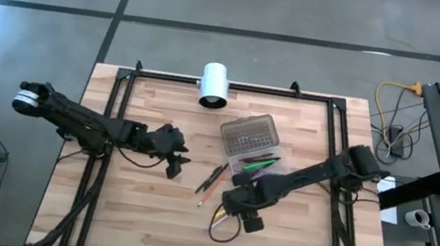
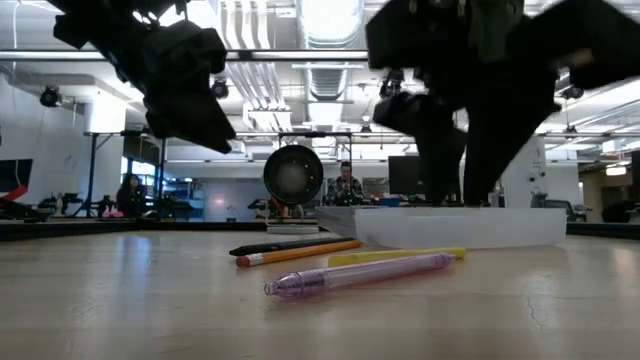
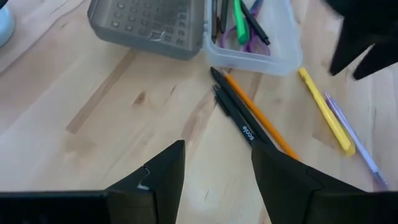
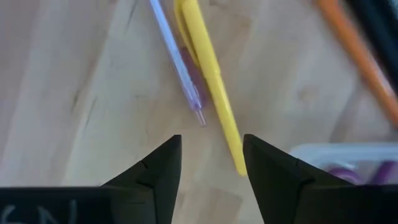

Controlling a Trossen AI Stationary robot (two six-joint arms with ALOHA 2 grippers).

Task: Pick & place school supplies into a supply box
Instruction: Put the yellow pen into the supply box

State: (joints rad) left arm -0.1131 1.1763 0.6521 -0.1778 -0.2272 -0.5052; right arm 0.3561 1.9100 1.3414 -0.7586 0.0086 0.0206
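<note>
The clear supply box lies open on the table, its grey textured lid flat at its far side. A green pen and purple pieces lie inside it. On the wood rest two black pens, an orange pencil, a yellow pen and a purple pen. My right gripper hangs open just above the table over the ends of the yellow and purple pens. My left gripper is open above the table, left of the black pens and orange pencil.
A white cylinder lies at the table's far edge, beyond the lid. A black frame runs along the table's left, far and right sides. Bare wood stretches along the near left. People sit in the room behind.
</note>
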